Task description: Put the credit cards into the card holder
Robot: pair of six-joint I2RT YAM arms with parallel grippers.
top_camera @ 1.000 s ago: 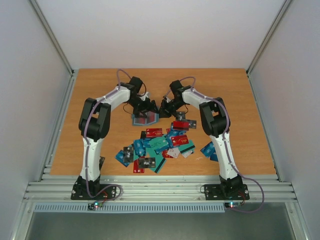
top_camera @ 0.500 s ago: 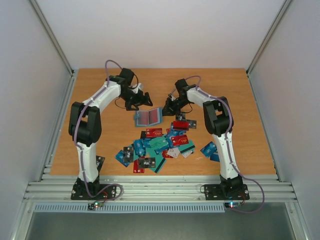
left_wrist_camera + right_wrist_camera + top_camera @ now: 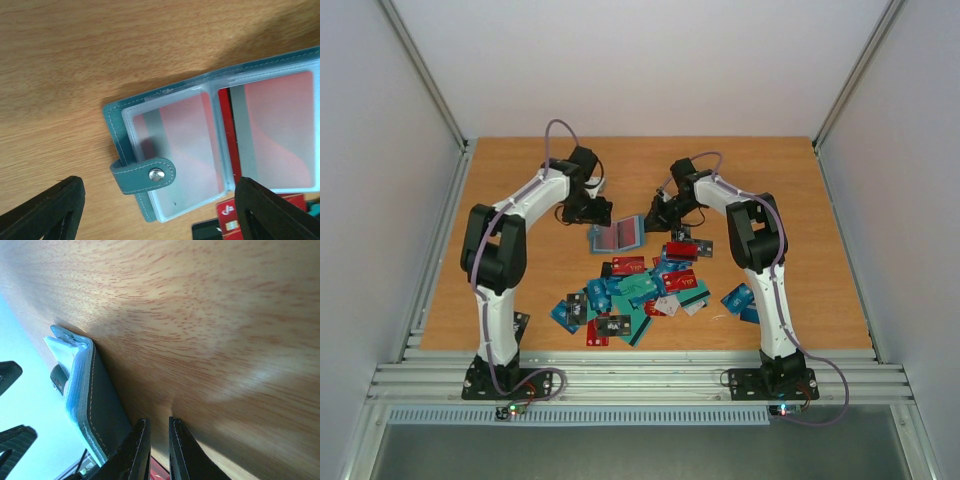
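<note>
Spread wide, our left hand (image 3: pixel 592 214) hangs over the left half of the dull teal-blue folding card holder (image 3: pixel 170 150), pinching nothing. We see the holder lying open on the wooden counter (image 3: pixel 520 270), its clear plastic sleeves facing up with red showing through them and its snap strap folded over the left edge. Our right hand (image 3: pixel 158 427) is low at the holder's right edge, its fingers (image 3: pixel 137 450) pressed nearly together with only a thin slit between them, one finger against the teal cover. Nearer the arm bases, the small flat red, teal, blue and black plastic credit cards (image 3: pixel 640 290) lie in a loose heap, the nearest red ones just beside the holder.
</note>
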